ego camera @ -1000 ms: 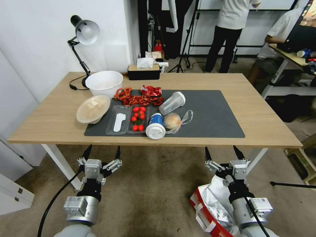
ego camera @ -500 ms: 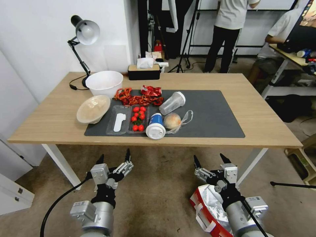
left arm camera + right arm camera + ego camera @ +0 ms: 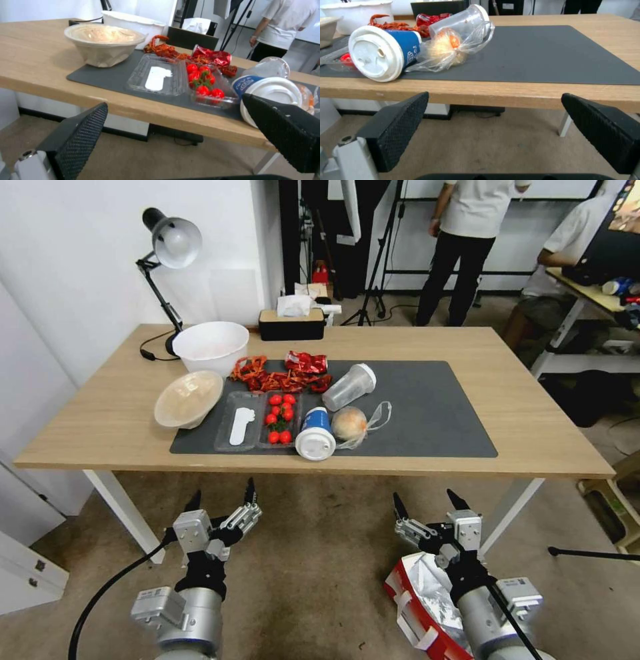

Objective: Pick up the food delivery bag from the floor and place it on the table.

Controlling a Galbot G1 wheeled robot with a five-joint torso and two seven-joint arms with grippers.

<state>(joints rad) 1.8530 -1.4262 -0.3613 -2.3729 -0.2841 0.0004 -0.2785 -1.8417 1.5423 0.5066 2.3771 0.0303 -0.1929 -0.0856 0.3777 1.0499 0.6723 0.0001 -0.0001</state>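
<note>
The food delivery bag [image 3: 421, 592] lies on the floor [image 3: 320, 560] at the lower right, its red edge, white strap handles and foil lining showing, partly hidden under my right arm. My right gripper [image 3: 427, 499] hovers open just above and beyond the bag, below the table's front edge, holding nothing. My left gripper [image 3: 223, 492] is open and empty over bare carpet at the lower left. The light-wood table [image 3: 100, 427] with its dark grey mat [image 3: 427, 413] stands ahead. Each wrist view looks past its open gripper, the left [image 3: 175, 102] and the right [image 3: 495, 96], to the table edge [image 3: 520, 93].
The mat's left half holds a blue cup [image 3: 315, 433], a bagged bun [image 3: 349, 424], a clear cup [image 3: 349, 387], tomatoes [image 3: 279, 418], crayfish [image 3: 277, 377] and a bowl at its edge. A lamp [image 3: 170, 243] and tissue box [image 3: 292, 324] stand behind. The mat's right half is bare. White table legs [image 3: 123, 510] flank the floor space.
Over the last second both grippers drew inward, staying open. The left one then edged slightly back to the left. The bag has not moved.
</note>
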